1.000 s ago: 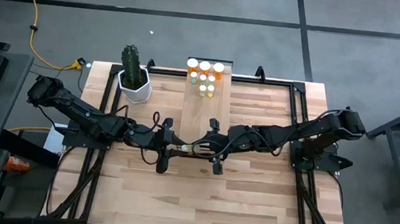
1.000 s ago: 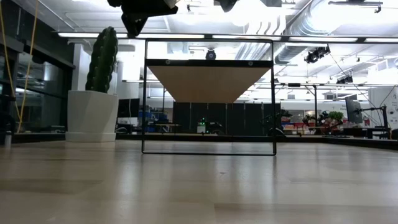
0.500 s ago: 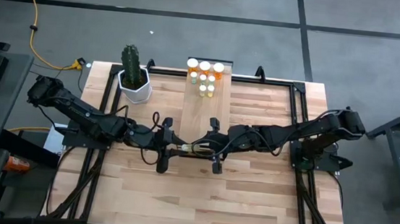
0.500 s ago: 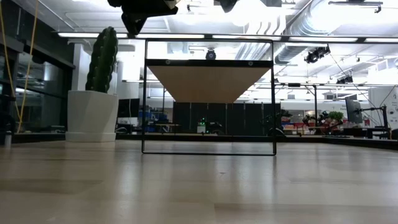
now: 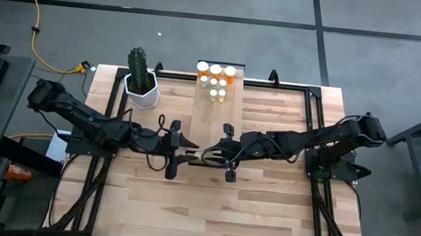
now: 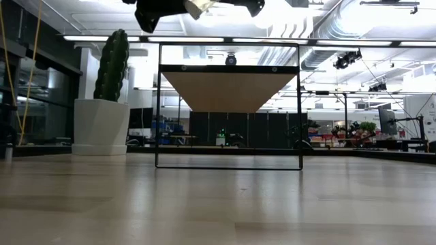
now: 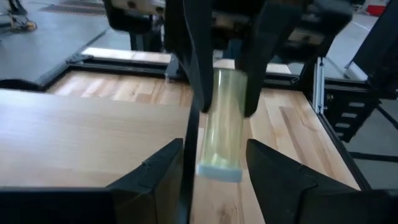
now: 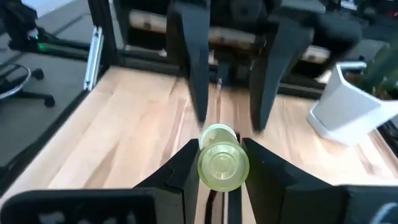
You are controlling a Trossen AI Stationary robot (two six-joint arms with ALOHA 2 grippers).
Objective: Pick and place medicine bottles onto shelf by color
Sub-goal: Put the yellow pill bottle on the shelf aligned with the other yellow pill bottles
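Right gripper (image 5: 209,155): in the middle of the high view, its fingers squeezed on a pale green bottle (image 8: 222,164) that lies flat in the air over the table.
Held bottle: the left wrist view shows it (image 7: 222,124) as a see-through green tube with its white cap end nearest that camera.
Left gripper (image 5: 189,148): just left of the right one, facing it, fingers spread apart on both sides of the bottle's cap end and not squeezing it.
Table (image 5: 264,207): bare light wood under both arms.
Shelf (image 5: 211,114): a long wood plank running from the middle up to the top edge of the table.
Other bottles (image 5: 215,81): standing in a bunch at the shelf's far end, orange ones and small green ones, white caps up.
Cactus pot (image 5: 142,91): upper left of the table, beside the shelf.
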